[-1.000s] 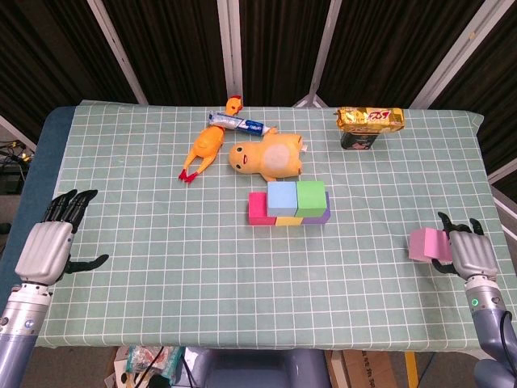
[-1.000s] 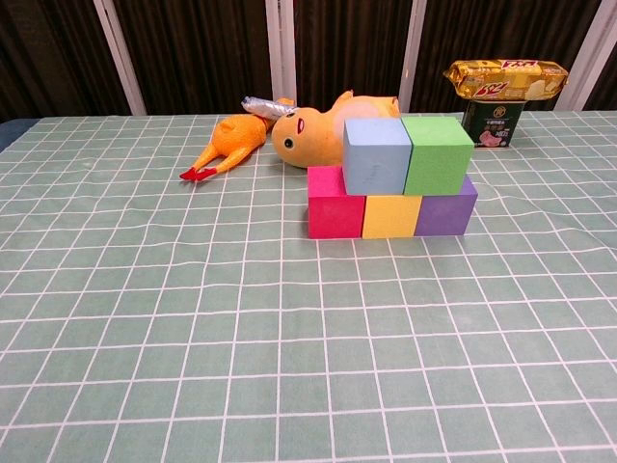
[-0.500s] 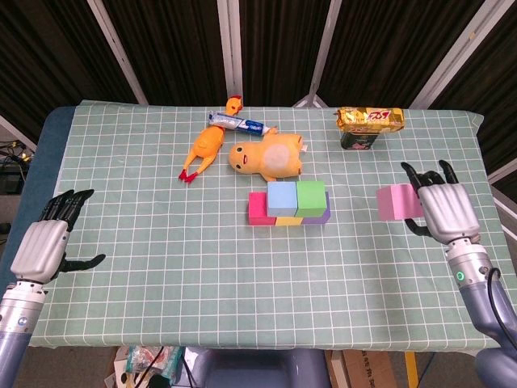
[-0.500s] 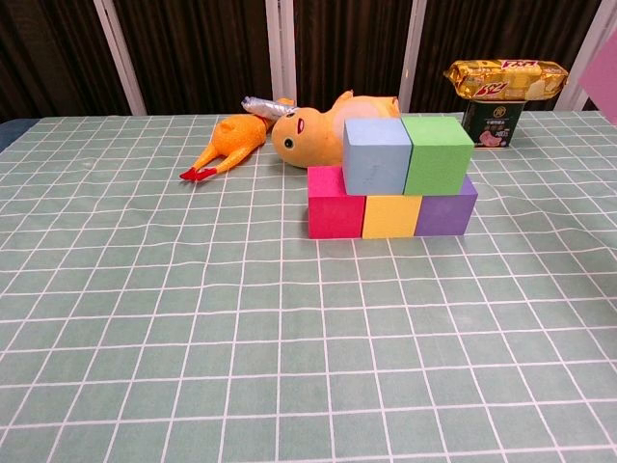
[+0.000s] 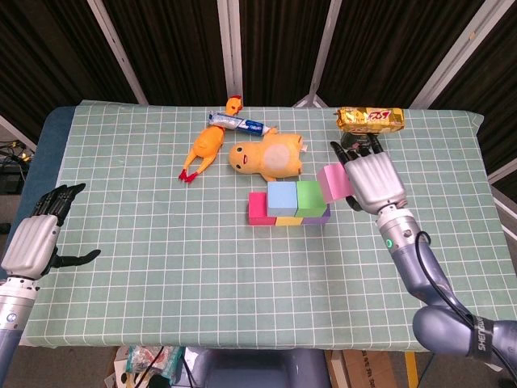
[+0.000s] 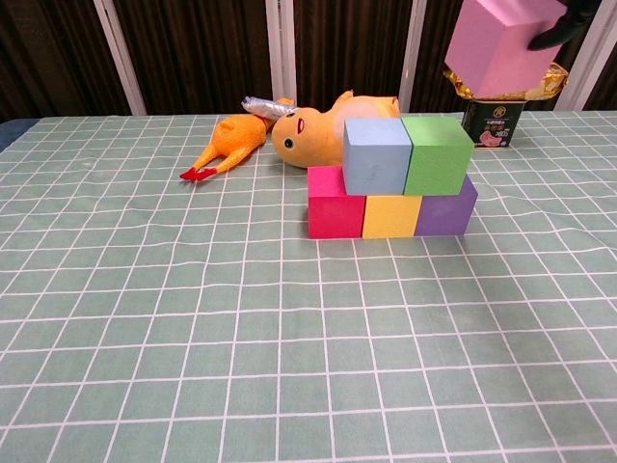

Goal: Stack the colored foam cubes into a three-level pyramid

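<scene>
Right robot hand (image 5: 373,179) gripped the pink cube (image 5: 333,181) in the head view, right of centre in the frame, just beside the green cube (image 5: 310,195) and above the bench (image 5: 161,267); its back faced the camera, fingers pointing up-frame. Two levels stood built at centre: the magenta cube (image 5: 258,208), yellow cube (image 5: 290,220) and purple cube (image 5: 321,215) below, the blue cube (image 5: 282,199) and green one above. Only the top cube was left to place, I judged. At the lower left edge the left robot hand (image 5: 34,240) hung over the bench edge, fingers apart, holding nothing.

In the chest view the pink cube (image 6: 498,43) hovered at upper right, tilted, higher than the green cube (image 6: 436,154) and off to its right. Only a dark sliver of a fingertip showed at its corner, probably the right robot hand's.
</scene>
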You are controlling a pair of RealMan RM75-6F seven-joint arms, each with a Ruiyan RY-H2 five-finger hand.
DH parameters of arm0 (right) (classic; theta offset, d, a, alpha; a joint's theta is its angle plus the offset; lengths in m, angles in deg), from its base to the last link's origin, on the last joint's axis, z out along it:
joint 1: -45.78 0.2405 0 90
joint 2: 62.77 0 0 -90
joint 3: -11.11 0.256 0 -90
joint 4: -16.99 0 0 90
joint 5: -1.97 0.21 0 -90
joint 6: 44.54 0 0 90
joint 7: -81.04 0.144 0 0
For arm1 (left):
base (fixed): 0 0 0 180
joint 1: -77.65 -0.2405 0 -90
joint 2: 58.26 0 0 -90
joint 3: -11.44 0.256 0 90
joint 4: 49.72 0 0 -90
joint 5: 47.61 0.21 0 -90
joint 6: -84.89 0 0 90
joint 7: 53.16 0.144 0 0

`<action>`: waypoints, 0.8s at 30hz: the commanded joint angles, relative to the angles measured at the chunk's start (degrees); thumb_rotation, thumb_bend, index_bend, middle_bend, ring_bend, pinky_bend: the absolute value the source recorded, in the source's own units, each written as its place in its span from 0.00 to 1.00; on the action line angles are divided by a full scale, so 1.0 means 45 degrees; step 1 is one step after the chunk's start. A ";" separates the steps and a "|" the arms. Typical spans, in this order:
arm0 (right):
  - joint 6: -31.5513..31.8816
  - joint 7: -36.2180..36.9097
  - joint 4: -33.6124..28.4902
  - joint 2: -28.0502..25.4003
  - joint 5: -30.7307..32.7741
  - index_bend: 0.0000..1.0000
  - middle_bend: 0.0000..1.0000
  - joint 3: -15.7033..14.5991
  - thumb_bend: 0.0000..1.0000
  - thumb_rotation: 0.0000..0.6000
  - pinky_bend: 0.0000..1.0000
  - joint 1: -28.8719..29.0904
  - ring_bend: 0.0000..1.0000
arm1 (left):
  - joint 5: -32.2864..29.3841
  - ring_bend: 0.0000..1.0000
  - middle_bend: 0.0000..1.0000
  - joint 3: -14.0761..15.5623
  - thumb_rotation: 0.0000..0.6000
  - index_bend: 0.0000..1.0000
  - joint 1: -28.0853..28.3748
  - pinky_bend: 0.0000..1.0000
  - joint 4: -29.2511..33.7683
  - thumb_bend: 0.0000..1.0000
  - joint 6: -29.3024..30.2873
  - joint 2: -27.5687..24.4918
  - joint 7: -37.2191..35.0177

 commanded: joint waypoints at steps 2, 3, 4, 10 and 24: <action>0.1313 -0.1623 0.0498 0.1236 0.3405 0.00 0.41 0.0290 0.34 1.00 0.03 0.1927 0.22 | -0.0104 0.02 0.07 -0.0052 1.00 0.00 0.0018 0.03 -0.0053 0.08 -0.0128 -0.0050 -0.0112; 0.1611 -0.1807 0.0568 0.1431 0.4047 0.00 0.41 0.0395 0.34 1.00 0.03 0.2247 0.22 | -0.0132 0.02 0.07 -0.0069 1.00 0.00 0.0023 0.03 -0.0072 0.08 -0.0156 -0.0060 -0.0144; 0.1918 -0.1953 0.0643 0.1628 0.4665 0.00 0.41 0.0511 0.34 1.00 0.03 0.2540 0.22 | -0.0155 0.02 0.07 -0.0086 1.00 0.00 0.0028 0.03 -0.0090 0.08 -0.0182 -0.0067 -0.0174; 0.3140 -0.2319 0.1239 0.2658 0.7434 0.00 0.41 0.1160 0.34 1.00 0.04 0.3698 0.23 | -0.0306 0.02 0.07 -0.0165 1.00 0.00 0.0045 0.03 -0.0220 0.08 -0.0350 -0.0113 -0.0366; 0.3501 -0.2694 0.1984 0.3526 0.8709 0.00 0.41 0.1643 0.34 1.00 0.04 0.4420 0.23 | -0.0499 0.02 0.07 -0.0344 1.00 0.00 0.0050 0.03 -0.0309 0.08 -0.0616 -0.0285 -0.0838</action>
